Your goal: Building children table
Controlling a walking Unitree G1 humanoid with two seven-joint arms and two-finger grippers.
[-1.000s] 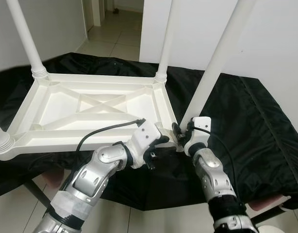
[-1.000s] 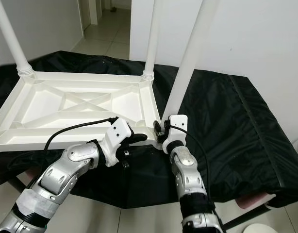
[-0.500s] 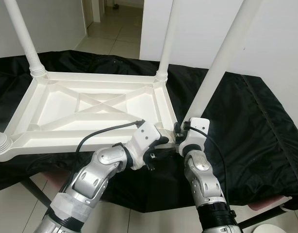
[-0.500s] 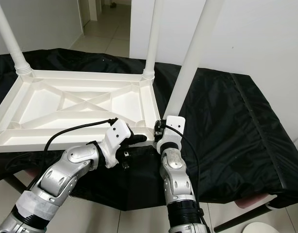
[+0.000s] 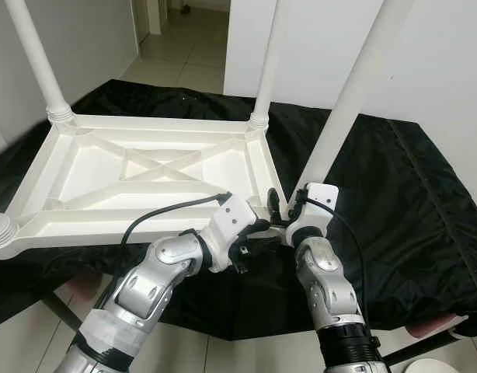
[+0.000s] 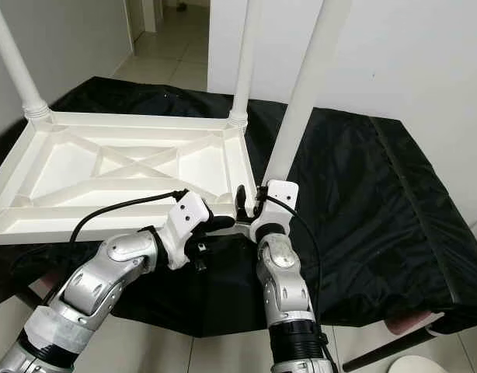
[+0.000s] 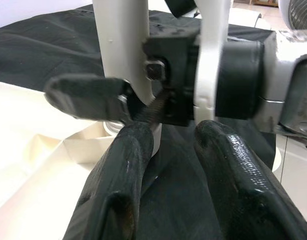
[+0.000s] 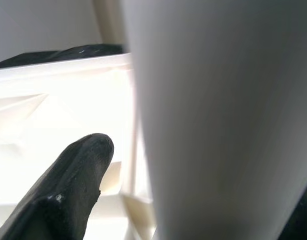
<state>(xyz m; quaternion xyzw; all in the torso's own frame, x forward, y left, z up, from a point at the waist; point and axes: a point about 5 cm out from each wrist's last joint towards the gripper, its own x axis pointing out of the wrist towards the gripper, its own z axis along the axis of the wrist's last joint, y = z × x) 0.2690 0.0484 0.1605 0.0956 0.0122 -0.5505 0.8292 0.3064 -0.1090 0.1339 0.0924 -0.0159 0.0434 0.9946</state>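
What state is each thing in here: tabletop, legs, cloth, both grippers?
Tabletop: upside down on the cloth, ribbed underside up.
Far legs: upright in their corner sockets.
Near right leg: leaning, base at its corner, right gripper around it.
Cloth: spread under the tabletop.
Right gripper: open, fingers either side of the leg base.
Left gripper: fingers slightly apart, at the same corner.

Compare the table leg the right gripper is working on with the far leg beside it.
The near table leg leans to the right; the far table leg stands nearly upright. The right gripper brackets the near leg's base, while the far leg is untouched and seated in its ribbed collar. Both are plain white tubes on the upturned tabletop.
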